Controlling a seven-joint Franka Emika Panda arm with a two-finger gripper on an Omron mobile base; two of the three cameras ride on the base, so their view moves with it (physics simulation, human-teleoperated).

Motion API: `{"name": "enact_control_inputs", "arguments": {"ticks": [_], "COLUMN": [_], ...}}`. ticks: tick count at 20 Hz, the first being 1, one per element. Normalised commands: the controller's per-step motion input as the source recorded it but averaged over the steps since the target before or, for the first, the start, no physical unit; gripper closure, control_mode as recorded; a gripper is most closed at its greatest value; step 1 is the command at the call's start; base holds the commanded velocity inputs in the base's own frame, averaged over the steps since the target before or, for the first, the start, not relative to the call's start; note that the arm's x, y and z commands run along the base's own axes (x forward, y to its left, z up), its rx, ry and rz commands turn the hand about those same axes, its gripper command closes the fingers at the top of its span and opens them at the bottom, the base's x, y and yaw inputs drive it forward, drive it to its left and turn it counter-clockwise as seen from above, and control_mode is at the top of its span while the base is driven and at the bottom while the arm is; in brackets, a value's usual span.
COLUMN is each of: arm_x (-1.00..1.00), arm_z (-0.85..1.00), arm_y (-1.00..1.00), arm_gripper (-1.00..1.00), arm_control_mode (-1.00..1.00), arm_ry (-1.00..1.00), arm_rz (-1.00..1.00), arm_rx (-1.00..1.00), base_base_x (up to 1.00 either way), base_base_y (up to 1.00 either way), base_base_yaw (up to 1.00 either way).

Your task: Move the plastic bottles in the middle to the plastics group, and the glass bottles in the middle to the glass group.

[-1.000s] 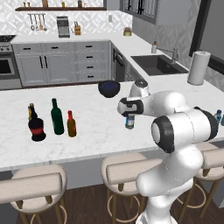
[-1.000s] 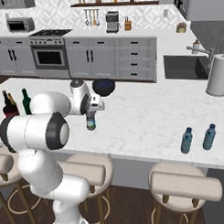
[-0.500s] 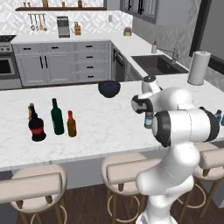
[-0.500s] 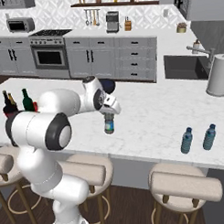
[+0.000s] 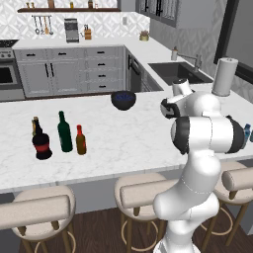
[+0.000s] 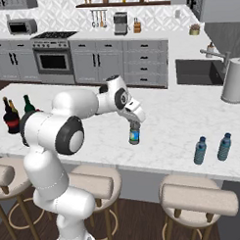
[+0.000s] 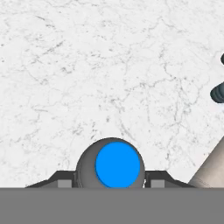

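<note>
In the right base view my gripper (image 6: pixel 134 125) is shut on the neck of the small clear plastic bottle (image 6: pixel 135 136) with a blue label band, held upright low over the white counter. In the hand view its top (image 7: pixel 118 164) sits between my fingertips (image 7: pixel 64 182). Two light blue bottles of the plastics group (image 6: pixel 200 150) stand to its right near the front edge; one (image 5: pixel 247 132) peeks past my arm. The tall green bottle (image 5: pixel 64 132) and the amber bottle with a red top (image 5: pixel 81 141) stand left of centre. Beside them is the glass group: a squat black bottle (image 5: pixel 42 144) and a slim brown one (image 5: pixel 35 124).
A dark bowl (image 5: pixel 123 100) sits at the far side of the counter. A paper towel roll (image 6: pixel 234 80) stands at the right, with the sink (image 6: pixel 198 71) behind. Stools (image 6: pixel 198 197) line the near edge. Dark bottle bases (image 7: pixel 217 93) show at the right of the hand view.
My arm has swung to the right across the counter with the clear bottle in its grip, nearer to the two light blue bottles. The glass bottles have stayed put.
</note>
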Motion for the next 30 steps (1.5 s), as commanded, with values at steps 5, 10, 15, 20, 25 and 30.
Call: {"name": "enact_control_inputs", "arguments": {"ticks": [5, 10, 15, 20, 25, 30], "arm_x": [0.0, -0.09, -0.21, -0.28, -0.22, -0.01], "arm_z": [0.0, -0.03, -0.13, -0.04, -0.08, 0.0], "arm_y": [-0.71, -0.61, -0.48, -0.41, -0.17, -0.13], "arm_gripper": [1.0, 1.0, 1.0, 1.0, 1.0, 1.0], "arm_control_mode": [-1.0, -1.0, -1.0, -1.0, -1.0, -1.0], "arm_ry": [0.0, -0.08, -0.14, -0.15, -0.11, 0.01], "arm_rz": [-0.21, -0.16, -0.12, -0.07, -0.01, -0.01], "arm_rx": [0.0, 0.0, -0.04, -0.06, -0.16, -0.15], "base_base_x": [0.0, 0.0, 0.0, 0.0, 0.0, 0.0], "base_base_y": [0.0, 0.0, 0.0, 0.0, 0.0, 0.0], "base_base_yaw": [0.0, 0.0, 0.0, 0.0, 0.0, 0.0]}}
